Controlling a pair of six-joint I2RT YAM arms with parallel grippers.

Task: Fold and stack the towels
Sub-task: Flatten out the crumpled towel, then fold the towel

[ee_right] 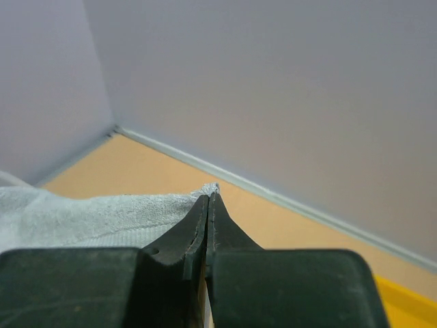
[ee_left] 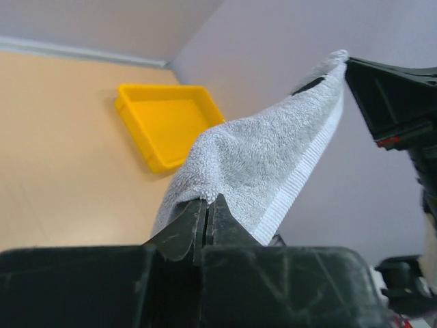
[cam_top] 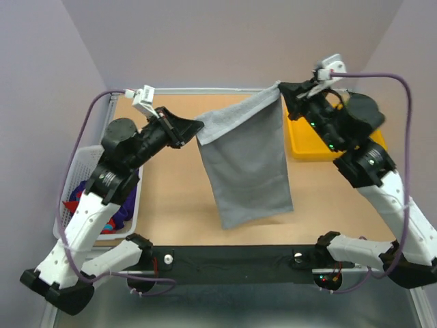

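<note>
Robotics lab test cell: plain lilac partition walls (cam_top: 225, 34) boxing wooden tabletop (cam_top: 171, 205); cabled left arm (cam_top: 89, 212), right arm (cam_top: 389, 198) bolted to black base rail (cam_top: 232, 263); yellow tray (cam_top: 307, 147), white mesh basket (cam_top: 75, 167) alongside.

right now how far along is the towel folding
Early. Done: nothing folded or stacked is visible. In hand: the grey towel hangs unfolded between the left gripper and right gripper, each shut on a top corner. Left: fold it, then the coloured towels in the white basket.
</note>
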